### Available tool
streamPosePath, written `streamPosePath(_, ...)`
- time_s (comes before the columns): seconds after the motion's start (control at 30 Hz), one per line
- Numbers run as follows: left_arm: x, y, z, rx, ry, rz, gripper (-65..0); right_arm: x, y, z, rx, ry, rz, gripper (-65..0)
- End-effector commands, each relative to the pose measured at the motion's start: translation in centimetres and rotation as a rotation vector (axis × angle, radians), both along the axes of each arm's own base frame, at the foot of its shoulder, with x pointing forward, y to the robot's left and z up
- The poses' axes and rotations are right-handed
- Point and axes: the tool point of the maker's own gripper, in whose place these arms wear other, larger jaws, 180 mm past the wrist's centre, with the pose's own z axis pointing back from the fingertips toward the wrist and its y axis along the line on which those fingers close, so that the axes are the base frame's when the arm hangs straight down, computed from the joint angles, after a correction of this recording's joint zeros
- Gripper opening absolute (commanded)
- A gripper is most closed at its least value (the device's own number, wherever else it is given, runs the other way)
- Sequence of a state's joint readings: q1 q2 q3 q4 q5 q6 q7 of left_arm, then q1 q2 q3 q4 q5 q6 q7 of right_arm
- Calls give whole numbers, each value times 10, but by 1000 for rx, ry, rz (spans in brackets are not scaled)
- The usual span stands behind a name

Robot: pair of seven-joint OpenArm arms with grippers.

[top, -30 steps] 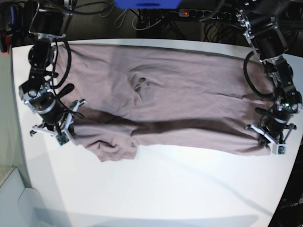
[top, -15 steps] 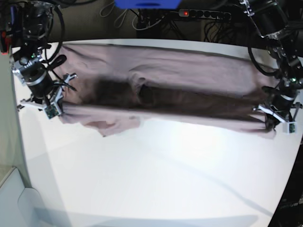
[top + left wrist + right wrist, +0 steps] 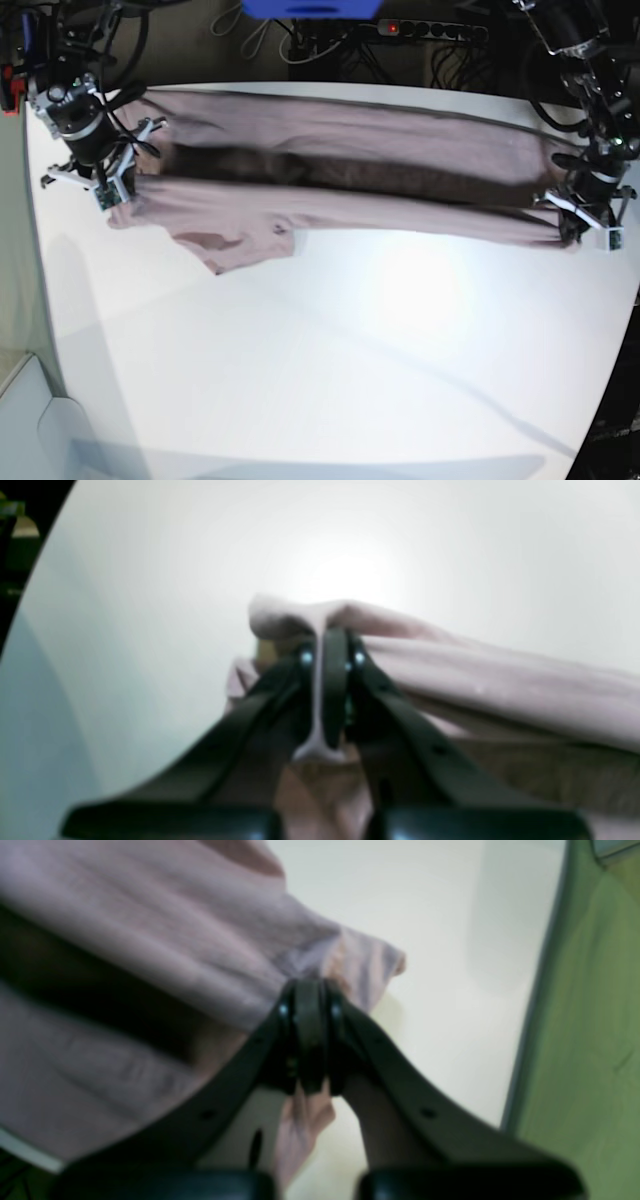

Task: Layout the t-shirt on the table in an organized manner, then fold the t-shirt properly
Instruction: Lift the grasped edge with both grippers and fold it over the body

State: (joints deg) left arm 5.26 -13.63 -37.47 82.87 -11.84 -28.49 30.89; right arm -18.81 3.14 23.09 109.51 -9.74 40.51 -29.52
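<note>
The mauve t-shirt (image 3: pixel 350 125) stretches left to right across the far part of the white table (image 3: pixel 350 360). Its near edge (image 3: pixel 400 210) is raised in a taut band, with a dark shadow under it. A sleeve (image 3: pixel 240 245) droops onto the table at the left. My right gripper (image 3: pixel 118 185) is shut on the shirt's left end; in the right wrist view the cloth (image 3: pixel 150 955) bunches around the shut gripper (image 3: pixel 310 1005). My left gripper (image 3: pixel 578 225) is shut on the shirt's right end; in the left wrist view the fabric (image 3: pixel 475 680) is pinched in the gripper (image 3: pixel 330 650).
A power strip (image 3: pixel 430 30), cables and a blue object (image 3: pixel 310 8) lie behind the table's far edge. A green surface (image 3: pixel 590 1015) lies past the table edge by the right gripper. The table's right edge (image 3: pixel 30 630) is close to the left gripper.
Both grippers have moved toward the far side of the table, carrying the shirt's near edge up and over the rest of the cloth. The sleeve has dragged along.
</note>
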Motion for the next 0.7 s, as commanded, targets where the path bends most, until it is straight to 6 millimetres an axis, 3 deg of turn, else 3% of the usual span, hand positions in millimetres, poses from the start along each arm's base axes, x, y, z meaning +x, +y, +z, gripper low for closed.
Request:
streamPosePath(0.0,6,9,16,25,-52,7,-649,2,-3,7,-5,-28,-3,-650)
streamPosePath(0.13,-3,9,7,22,-20,9,-649,-6,0,1,7,-7,-5,-650)
streamPosePath(0.4,-32,12,-37,-27,102,36,-649,-13,-1,-15,23,38,-16,-650)
streamPosePath(0.67,-41,18,-36,-17,107,50,-649,-16,-3,-24,32,62,-21,-650)
